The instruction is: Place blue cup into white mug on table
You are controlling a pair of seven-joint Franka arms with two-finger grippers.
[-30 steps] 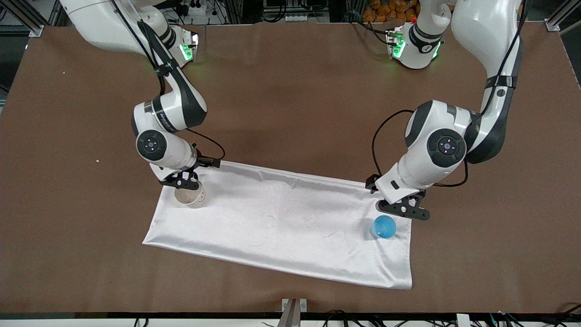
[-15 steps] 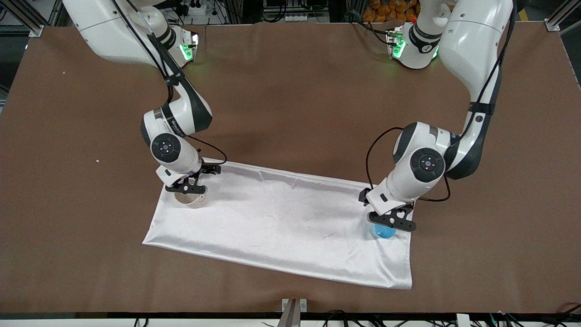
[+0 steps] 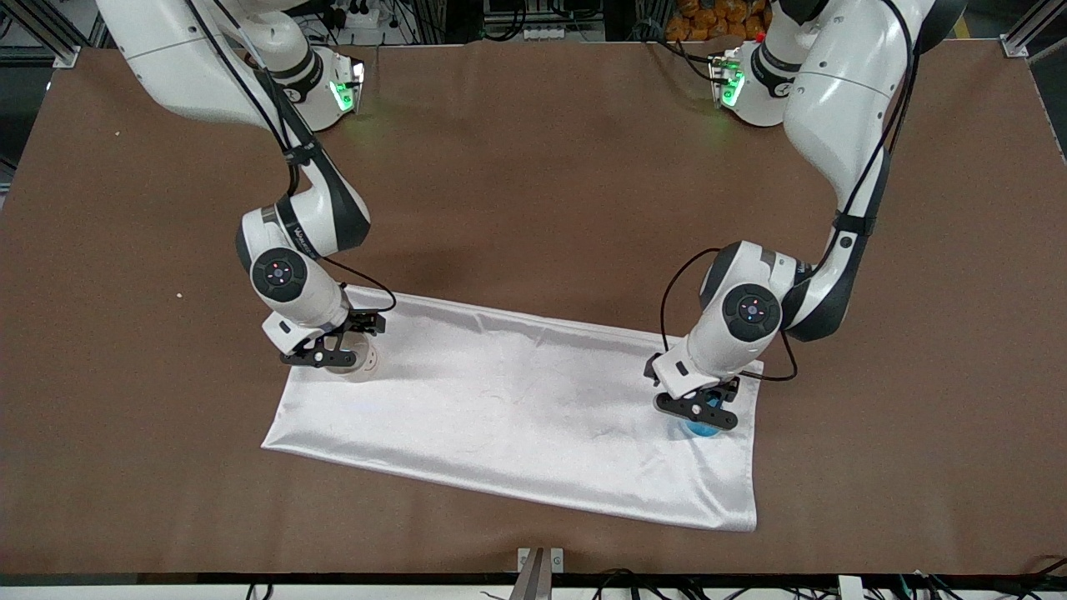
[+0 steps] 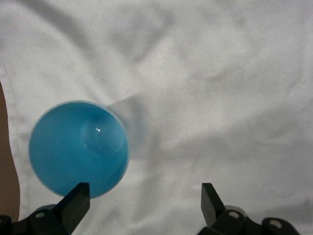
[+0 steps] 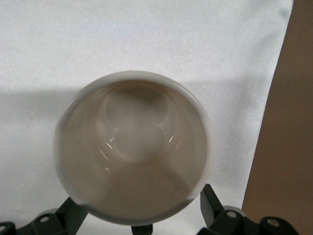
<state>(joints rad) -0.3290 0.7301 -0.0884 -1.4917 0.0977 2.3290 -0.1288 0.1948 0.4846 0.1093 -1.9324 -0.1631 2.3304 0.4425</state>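
Left pincer (image 3: 696, 410) open, low over the cup (image 4: 78, 148), nothing gripped; cup upright on the cloth (image 3: 517, 408) at the left arm's end. Right pincer (image 3: 321, 358) open, fingers (image 5: 211, 201) astride the mug (image 5: 133, 147), not closed; mug on the cloth's other end, worktop (image 3: 533, 183) under all

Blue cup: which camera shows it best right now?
Left wrist view: the blue cup shows whole from above on the white cloth. In the front view the left pincer covers most of it; the right wrist view misses it.

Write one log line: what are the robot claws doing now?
left claw: open over blue cup | right claw: open around white mug
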